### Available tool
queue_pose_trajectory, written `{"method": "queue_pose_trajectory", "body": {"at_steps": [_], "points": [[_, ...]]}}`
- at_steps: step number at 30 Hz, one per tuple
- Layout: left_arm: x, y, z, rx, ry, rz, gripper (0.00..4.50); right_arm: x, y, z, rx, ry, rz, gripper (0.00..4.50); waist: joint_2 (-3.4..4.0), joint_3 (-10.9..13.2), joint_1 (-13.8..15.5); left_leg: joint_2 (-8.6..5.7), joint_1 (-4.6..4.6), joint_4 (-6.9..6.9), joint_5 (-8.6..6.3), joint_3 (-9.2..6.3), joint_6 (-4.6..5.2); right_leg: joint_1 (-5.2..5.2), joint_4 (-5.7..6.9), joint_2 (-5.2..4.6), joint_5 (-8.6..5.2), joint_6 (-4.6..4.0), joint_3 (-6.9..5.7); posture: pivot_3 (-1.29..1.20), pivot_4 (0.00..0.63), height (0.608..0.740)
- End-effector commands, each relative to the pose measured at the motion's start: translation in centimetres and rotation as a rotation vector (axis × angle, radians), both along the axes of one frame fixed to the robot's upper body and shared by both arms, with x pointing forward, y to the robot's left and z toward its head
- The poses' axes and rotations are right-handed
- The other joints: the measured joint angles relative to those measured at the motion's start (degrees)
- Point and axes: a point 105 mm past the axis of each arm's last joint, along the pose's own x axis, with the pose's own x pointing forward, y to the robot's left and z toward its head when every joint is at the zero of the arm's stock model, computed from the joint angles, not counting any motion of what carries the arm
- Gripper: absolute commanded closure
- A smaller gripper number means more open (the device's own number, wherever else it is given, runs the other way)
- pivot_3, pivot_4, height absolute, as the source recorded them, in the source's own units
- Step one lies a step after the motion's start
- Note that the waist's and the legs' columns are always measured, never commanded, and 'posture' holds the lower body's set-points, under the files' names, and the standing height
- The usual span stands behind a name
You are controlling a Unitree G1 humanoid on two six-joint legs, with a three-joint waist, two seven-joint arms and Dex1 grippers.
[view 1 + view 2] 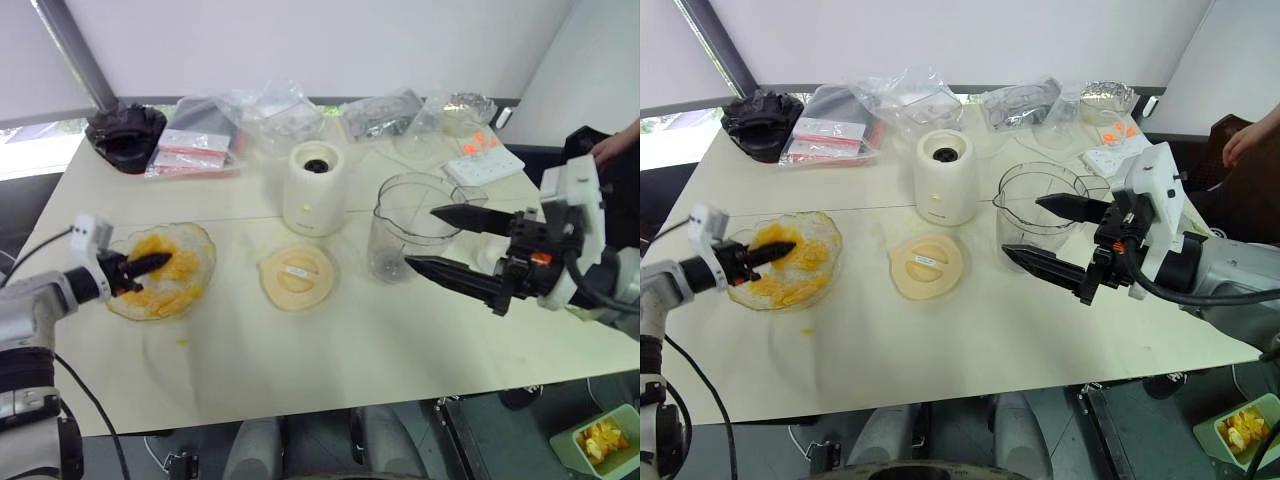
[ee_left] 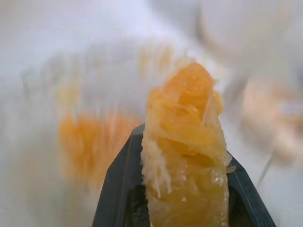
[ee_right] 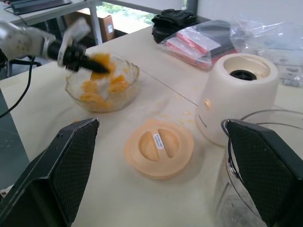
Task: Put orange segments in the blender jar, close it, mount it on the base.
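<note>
**Orange segment pinched over the bowl, jar waiting empty-handed**

Where a cream-coloured table (image 1: 400,350) meets a pale wall and a window strip, I stand over its near edge. Along the far edge lie clear plastic bags (image 1: 270,110), a black bundle (image 1: 125,135) and a white card with orange dots (image 1: 483,160).

My left gripper (image 1: 158,263) is clenched on an orange segment (image 2: 184,156): glossy, yellow-orange, its thin membrane wrinkled and wet, standing up between my two black fingers. It hangs just above a clear glass bowl (image 1: 200,240) at the table's left, which holds more orange segments (image 1: 170,290) in a soft heap.

My right gripper (image 1: 435,240) is spread wide, grasping nothing, its two fingers level and pointing left. The blender jar (image 1: 410,225) stands upright just beyond them, clear and ribbed, right of centre. The base (image 1: 314,190), a squat cream cylinder with a dark socket on top, stands just left of the jar. A flat round cream lid (image 1: 297,276) lies in front of the base, apart from both.
</note>
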Motion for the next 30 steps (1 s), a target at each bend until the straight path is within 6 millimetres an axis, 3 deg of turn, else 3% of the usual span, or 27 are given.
{"method": "queue_pose_trajectory", "body": {"at_steps": [1,6,8,13,18,22,26,28,30], "points": [[0.4,-1.6,4.3,-0.018,-0.133,-0.021,3.36,-0.1,0.1,0.7,-0.01,-0.031,0.012,0.0,0.0,0.0,0.0,-0.01,0.0,0.0,0.0,0.01,0.0,0.0,0.0,0.0,0.0,0.0,0.0,0.0,0.15,0.74],[1.3,-4.8,8.6,-0.014,-0.246,-0.136,3.36,-0.2,0.0,0.7,-0.012,-0.03,0.005,0.0,-0.12,0.1,-0.3,-0.05,-0.02,0.0,0.0,0.15,0.0,0.01,-0.02,0.15,0.0,0.01,-0.02,0.0,0.15,0.74],[2.5,-8.4,11.7,0.003,-0.345,-0.276,3.36,-0.2,-0.3,0.7,-0.019,-0.034,-0.024,0.0,-0.19,0.1,0.0,-0.08,-0.01,0.0,0.0,0.15,0.0,0.02,-0.01,0.22,0.0,0.01,-0.03,0.0,0.15,0.74],[3.6,-15.4,15.7,0.044,-0.479,-0.567,3.36,-0.8,-0.9,0.8,-0.022,-0.044,-0.079,0.0,-0.21,0.1,0.9,-0.19,-0.01,0.05,0.01,0.15,-0.01,0.16,-0.16,0.28,0.0,0.0,0.01,0.0,0.15,0.74],[3.2,-22.5,19.2,-0.009,-0.57,-0.881,3.36,-1.8,-1.9,0.4,-0.04,-0.051,-0.172,0.0,-0.29,0.2,0.8,-0.26,-0.11,0.05,0.01,0.1,0.01,0.18,-0.3,0.31,0.0,0.02,0.01,0.0,0.15,0.74],[3.0,-27.5,19.7,-0.039,-0.583,-1.064,3.36,-2.8,-2.3,0.2,-0.046,-0.061,-0.238,0.0,-0.27,0.2,0.7,-0.27,-0.11,0.04,-0.03,0.13,0.08,0.18,-0.35,0.31,0.0,0.04,0.04,0.0,0.15,0.74],[2.3,-31.0,19.6,-0.065,-0.582,-1.185,3.36,-3.3,-2.6,0.3,-0.041,-0.082,-0.293,0.0,-0.29,0.2,0.5,-0.24,-0.09,0.04,-0.04,0.11,0.09,0.18,-0.33,0.36,0.0,0.03,0.05,0.0,0.15,0.74],[2.3,-33.8,17.7,-0.019,-0.562,-1.23,3.36,-3.8,-2.6,0.3,-0.038,-0.094,-0.325,0.0,-0.29,0.2,0.6,-0.22,-0.08,0.04,-0.04,0.09,0.09,0.18,-0.32,0.4,0.0,0.03,0.06,0.0,0.15,0.74],[2.9,-36.4,14.6,0.096,-0.55,-1.202,3.36,-4.2,-2.8,0.2,-0.043,-0.099,-0.364,0.0,-0.29,0.2,1.0,-0.22,-0.09,0.04,-0.04,0.0,0.1,0.23,-0.35,0.47,-0.01,0.03,0.06,0.0,0.15,0.74]]}}
